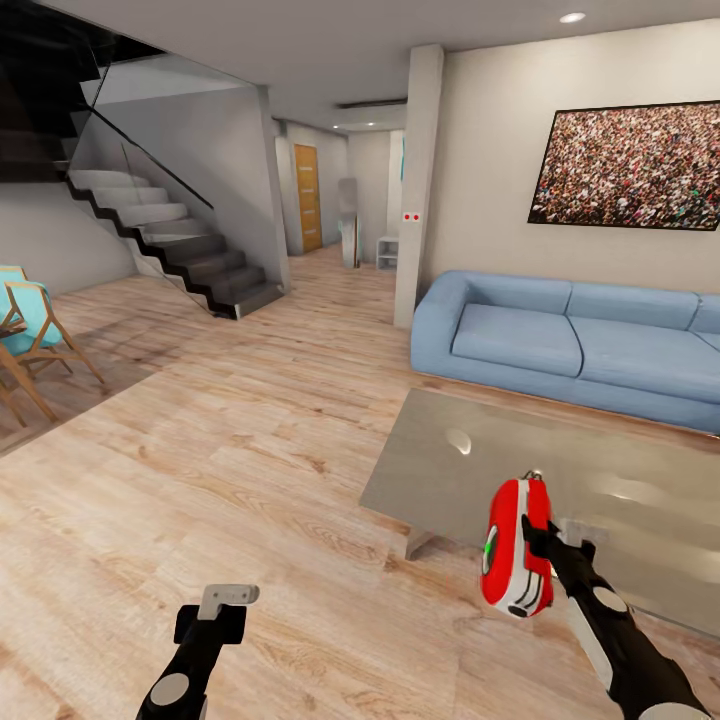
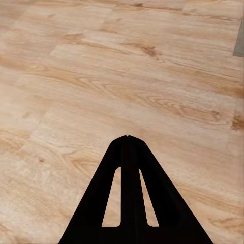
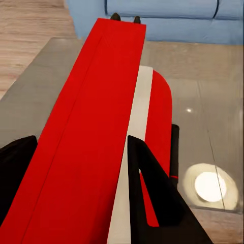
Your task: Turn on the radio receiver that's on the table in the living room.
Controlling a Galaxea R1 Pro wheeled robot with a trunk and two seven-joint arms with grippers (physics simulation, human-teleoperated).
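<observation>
Between the fingers of the right gripper (image 1: 535,545), raised just above the near edge of the table (image 1: 640,500), the radio receiver (image 1: 515,548) is clamped upright, while the left gripper (image 1: 228,597) hovers low over the floor (image 1: 250,450), fingers pressed together.

Both arms are black with round light-grey joint caps, the left tool (image 1: 228,596) carrying a pale grey fingertip block, the right tool (image 1: 533,541) black, each finger a slotted black triangular blade.

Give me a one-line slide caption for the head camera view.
Right gripper holds the red radio receiver upright above the glass table by the blue sofa; left gripper shut over wooden floor.
</observation>
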